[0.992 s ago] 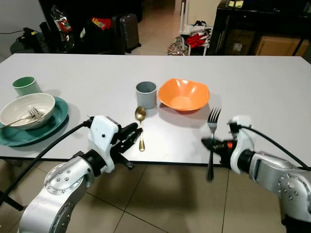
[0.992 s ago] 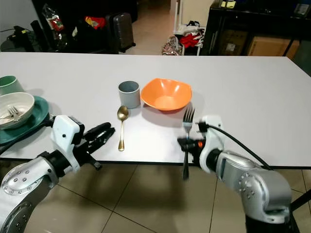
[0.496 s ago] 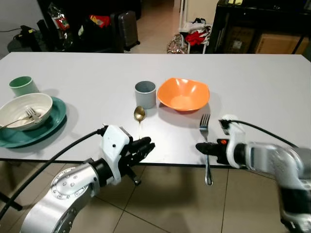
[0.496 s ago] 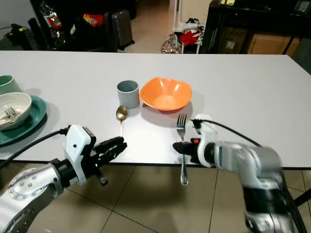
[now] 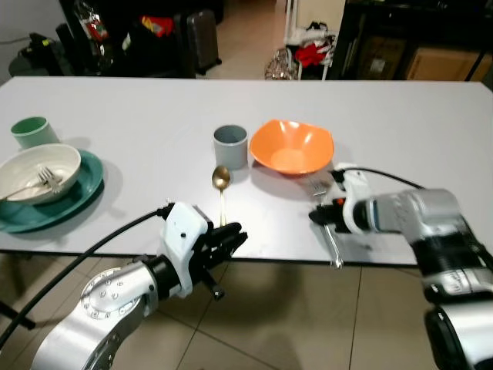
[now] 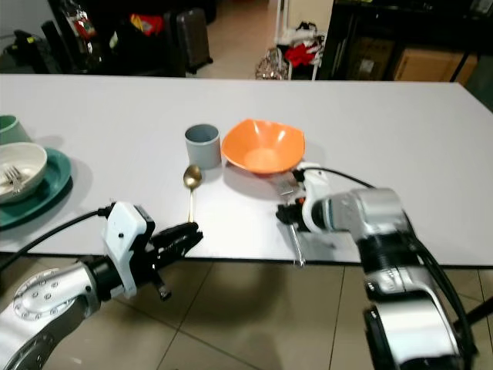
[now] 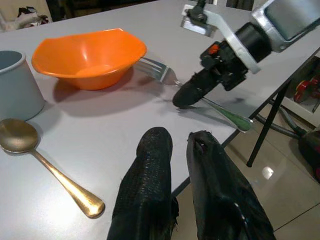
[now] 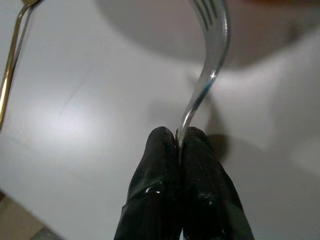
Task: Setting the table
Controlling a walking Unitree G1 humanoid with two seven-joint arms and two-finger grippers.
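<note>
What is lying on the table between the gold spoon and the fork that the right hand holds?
Nothing lies there. In the left wrist view, the stretch of white table between the gold spoon and the fork, clamped in the right hand, is bare.

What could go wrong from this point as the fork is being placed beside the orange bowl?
1. The right end effector pinches the fork on its thin neck, so the fork may pivot and land crooked.
2. The fork's handle end sticks out past the table edge; released like this, it might tip off.
3. The tines sit close to the orange bowl and might nudge it.
</note>
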